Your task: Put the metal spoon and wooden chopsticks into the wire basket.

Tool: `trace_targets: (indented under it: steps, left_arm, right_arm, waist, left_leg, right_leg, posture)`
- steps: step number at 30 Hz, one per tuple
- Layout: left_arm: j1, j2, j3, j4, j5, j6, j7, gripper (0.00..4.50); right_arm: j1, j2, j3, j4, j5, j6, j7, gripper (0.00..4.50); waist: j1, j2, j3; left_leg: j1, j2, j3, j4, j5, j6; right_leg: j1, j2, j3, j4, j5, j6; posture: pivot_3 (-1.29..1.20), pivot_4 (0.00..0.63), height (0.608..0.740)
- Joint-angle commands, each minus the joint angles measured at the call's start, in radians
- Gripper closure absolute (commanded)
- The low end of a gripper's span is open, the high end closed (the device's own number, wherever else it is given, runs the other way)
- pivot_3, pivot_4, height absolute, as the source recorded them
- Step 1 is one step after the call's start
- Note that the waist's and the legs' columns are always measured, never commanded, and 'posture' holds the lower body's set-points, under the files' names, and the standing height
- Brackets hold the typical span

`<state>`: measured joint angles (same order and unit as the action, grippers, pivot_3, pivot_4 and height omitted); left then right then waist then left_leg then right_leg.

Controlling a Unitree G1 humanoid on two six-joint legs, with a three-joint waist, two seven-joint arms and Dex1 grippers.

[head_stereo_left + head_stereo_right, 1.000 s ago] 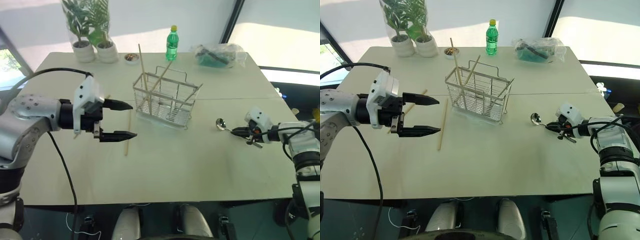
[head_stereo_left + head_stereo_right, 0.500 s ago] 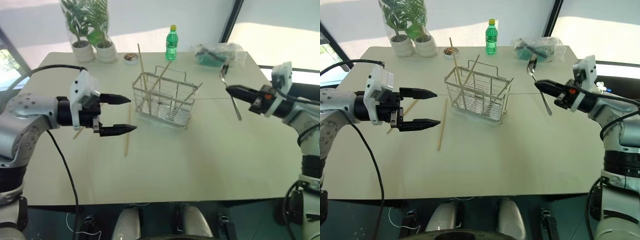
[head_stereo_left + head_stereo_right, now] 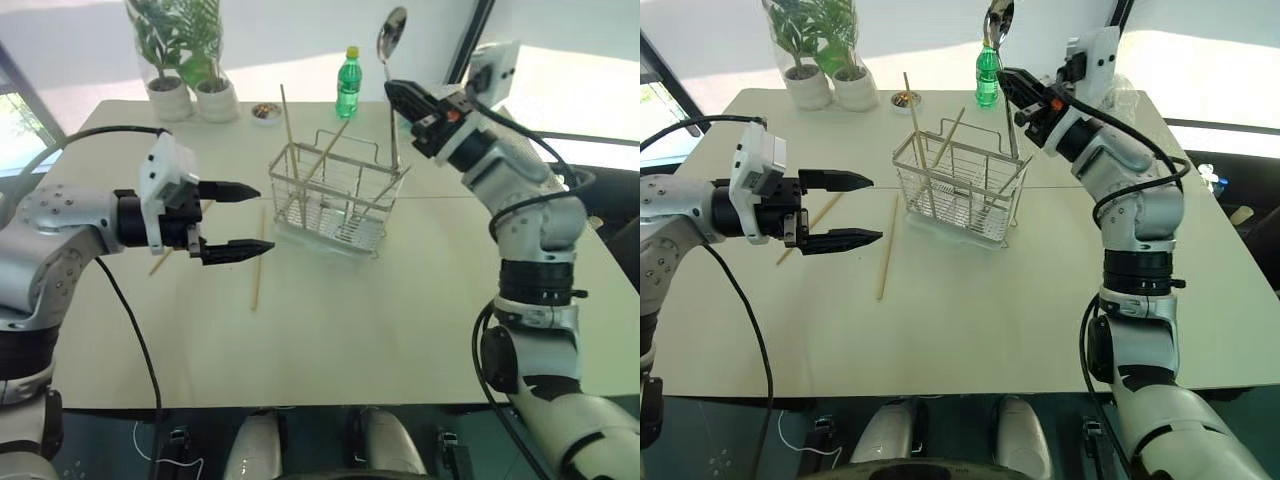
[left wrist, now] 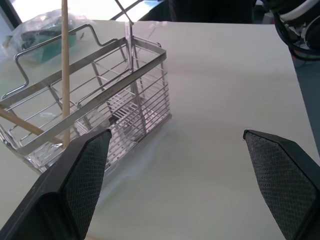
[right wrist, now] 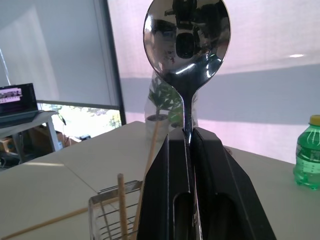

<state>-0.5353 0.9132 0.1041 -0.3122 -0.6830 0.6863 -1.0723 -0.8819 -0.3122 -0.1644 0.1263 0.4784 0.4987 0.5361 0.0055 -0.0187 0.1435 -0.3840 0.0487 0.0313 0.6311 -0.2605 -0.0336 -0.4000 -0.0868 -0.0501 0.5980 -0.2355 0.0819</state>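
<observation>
Right claw: my right claw (image 3: 400, 95) is gripping the spoon (image 3: 390, 35) by its handle, fingers clamped tight on it, up in the air over the far side of the basket (image 3: 335, 195).
Spoon: it is standing nearly upright in my grip, bowl on top, handle running down past my fingers toward the basket's right end; the right wrist view is showing the bowl (image 5: 186, 37) rising just above my closed fingers (image 5: 167, 190).
Left claw: my left claw (image 3: 245, 220) is hovering wide and empty above the table (image 3: 400, 320), left of the basket, pointing toward it.
Basket: it is sitting near the table's middle, with two chopsticks (image 3: 287, 140) leaning inside its left part.
Loose chopsticks: one stick (image 3: 257, 268) is lying flat on the table just left of the basket, under my left fingertips; another (image 3: 805, 232) is lying slantwise farther left, partly hidden behind my left claw.
Background: a green bottle (image 3: 347, 85), two potted plants (image 3: 185, 60) and a plastic bag (image 4: 37, 27) are sitting along the far edge.
</observation>
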Motion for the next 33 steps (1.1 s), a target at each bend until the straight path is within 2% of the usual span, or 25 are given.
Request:
trace_targets:
  steps: [1,8,11,18,25,33]
  left_arm:
    - [-0.019,0.010,0.046,-0.025,-0.017,-0.002,0.012,0.00]
    - [-0.016,0.019,0.064,-0.032,-0.020,0.005,0.024,0.00]
    - [-0.019,0.023,0.066,-0.026,-0.019,0.004,0.024,0.00]
    - [-0.043,0.021,0.054,0.008,-0.003,-0.014,0.016,0.00]
    - [-0.063,0.010,0.040,0.034,0.013,-0.030,0.009,0.00]
    - [-0.067,0.002,0.061,0.061,0.027,-0.033,0.031,0.00]
  right_arm:
    - [-0.012,0.028,0.012,0.027,-0.033,-0.100,-0.002,4.43]
    - [0.080,0.080,0.050,0.073,-0.082,-0.196,0.002,4.43]
    - [0.103,0.085,0.053,0.069,-0.089,-0.192,-0.008,3.50]
    - [0.109,0.075,0.036,0.035,-0.090,-0.183,-0.037,0.03]
    - [0.046,-0.013,-0.036,-0.041,0.003,-0.087,-0.011,0.03]
    - [-0.024,-0.235,-0.092,-0.219,0.288,0.197,0.206,0.03]
  waist:
    - [-0.003,0.000,0.000]
    - [-0.004,0.000,0.000]
    - [-0.007,0.000,0.000]
    - [-0.019,0.000,0.000]
    - [-0.016,0.000,0.000]
    - [-0.016,0.000,0.000]
  left_leg:
    - [0.000,0.000,0.000,0.000,0.000,0.000]
    - [-0.001,0.000,-0.001,0.000,0.000,0.000]
    - [-0.001,0.000,-0.001,0.000,0.000,0.000]
    - [-0.001,0.000,-0.001,0.000,0.000,0.000]
    - [-0.001,0.000,-0.001,0.000,0.000,0.000]
    - [-0.002,0.000,-0.001,-0.001,0.000,0.000]
  right_leg:
    - [0.000,0.000,0.000,0.000,0.000,0.000]
    - [-0.001,0.000,0.000,0.001,0.001,0.001]
    - [-0.001,0.000,0.000,0.001,0.001,0.001]
    - [-0.002,0.000,0.000,0.002,0.001,0.001]
    - [-0.002,0.000,0.000,0.001,0.001,0.001]
    - [-0.003,0.001,0.000,0.001,0.001,0.001]
  posture:
    - [0.00,0.150,0.717]
    - [0.00,0.150,0.717]
    - [0.00,0.150,0.717]
    - [0.00,0.150,0.717]
    - [0.00,0.150,0.717]
    - [0.00,0.150,0.717]
